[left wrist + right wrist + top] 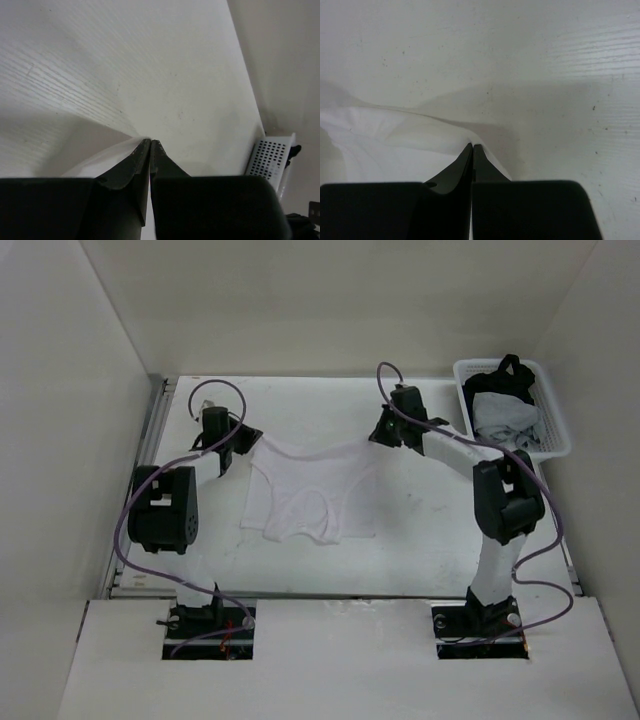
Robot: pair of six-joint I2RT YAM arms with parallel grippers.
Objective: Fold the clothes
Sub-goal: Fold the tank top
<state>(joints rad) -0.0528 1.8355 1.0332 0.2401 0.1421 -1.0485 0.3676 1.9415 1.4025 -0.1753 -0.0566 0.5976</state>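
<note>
White table (430,530) under the clothes (300,495), pinched by left fingers (243,443) and right fingers (378,435), whole spread only in top view.

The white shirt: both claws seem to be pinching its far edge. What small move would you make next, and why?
Probably draw both corners toward the near hem, folding the shirt in half. The left gripper and right gripper are each shut on a far corner, the edge sags between them, and the rest lies spread on the table.
</note>
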